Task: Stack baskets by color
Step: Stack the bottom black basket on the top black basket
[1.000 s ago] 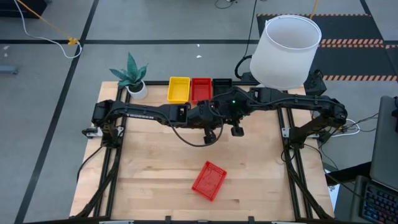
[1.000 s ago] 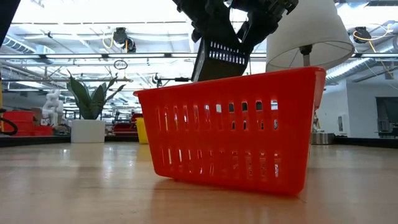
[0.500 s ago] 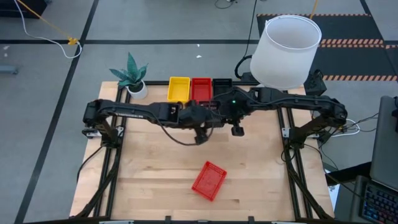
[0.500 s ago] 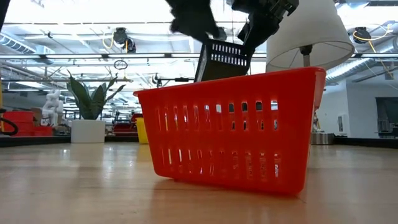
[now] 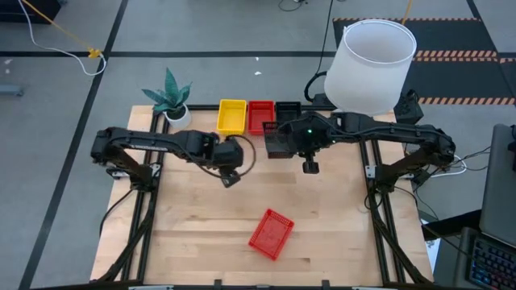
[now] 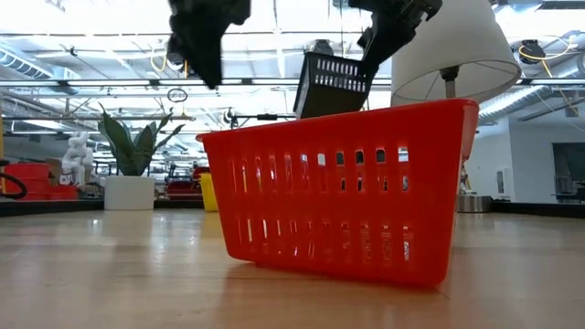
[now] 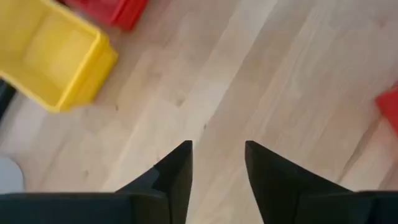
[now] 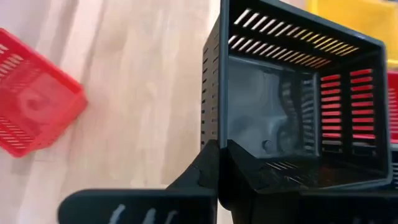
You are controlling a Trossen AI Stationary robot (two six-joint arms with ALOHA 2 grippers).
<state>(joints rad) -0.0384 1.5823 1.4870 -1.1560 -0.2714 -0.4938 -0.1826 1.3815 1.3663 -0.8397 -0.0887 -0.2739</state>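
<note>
My right gripper (image 8: 221, 163) is shut on a black basket (image 5: 276, 143), held in the air over the far middle of the table, also seen in the low view (image 6: 334, 84). Behind it a yellow basket (image 5: 232, 116), a red basket (image 5: 260, 115) and a black basket (image 5: 288, 108) stand in a row at the far edge. A loose red basket (image 5: 271, 234) rests on its bottom near the front. My left gripper (image 7: 217, 149) hangs open over bare wood left of the middle (image 5: 230, 179), with nothing between its fingers. My right gripper grips one side wall of the black basket at its rim (image 8: 219, 134), one finger outside (image 8: 202, 174) and one inside the basket (image 8: 255, 171). It reaches in from the table's right, slanting down. The basket hangs lifted clear and tilted, its open side turned toward the wrist.
A large white lampshade (image 5: 372, 64) stands at the far right corner and a small potted plant (image 5: 173, 101) at the far left. Bare wood lies at the near left (image 5: 193, 234).
My left gripper has come off the black basket and drawn back toward the table's left, turning as it went. The black basket stays in my right gripper and has tipped from steeply upright to a flatter tilt.
</note>
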